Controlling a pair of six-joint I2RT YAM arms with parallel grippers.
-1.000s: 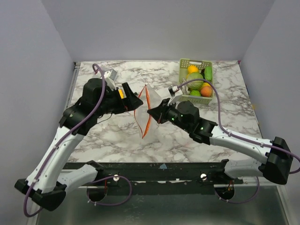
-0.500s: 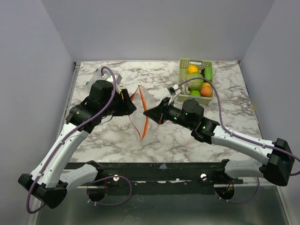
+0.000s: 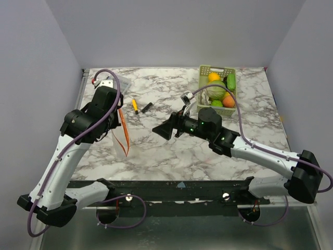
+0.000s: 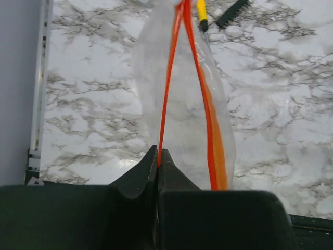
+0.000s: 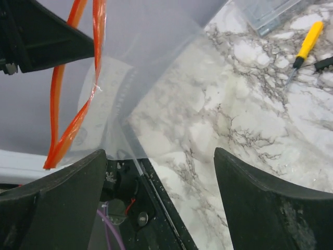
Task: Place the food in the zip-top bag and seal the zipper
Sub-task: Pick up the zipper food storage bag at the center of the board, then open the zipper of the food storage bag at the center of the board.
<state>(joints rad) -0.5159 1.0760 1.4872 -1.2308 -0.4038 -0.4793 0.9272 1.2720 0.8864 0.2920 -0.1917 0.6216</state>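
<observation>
**Top external.** The left gripper is standing closed on the zip-top bag. It is holding the bag upright over the left part of the table, near the left side and the near edge. The right gripper is standing open at mid-table, holding nothing and apart from the bag. The food is all lying in the green basket at the far right, well apart from the bag. A single arm is supporting the bag, so the likely fault is the mouth sagging shut or the film slipping free. Open marble is lying between bag and basket. A yellow screwdriver and a small black piece are lying just beyond the bag.

**Left wrist.** The fingertips are pressing together on one run of the zipper. The other run is hanging free beside it, and the mouth is parting only narrowly. Any piece pushed in carelessly is likely to strike the strip and drag the bag from the pinch.

**Right wrist.** The jaws are spread wide around nothing. The bag film and zipper are hanging just ahead, with the table's near edge directly below. A dropped bag could be falling off the table there.
</observation>
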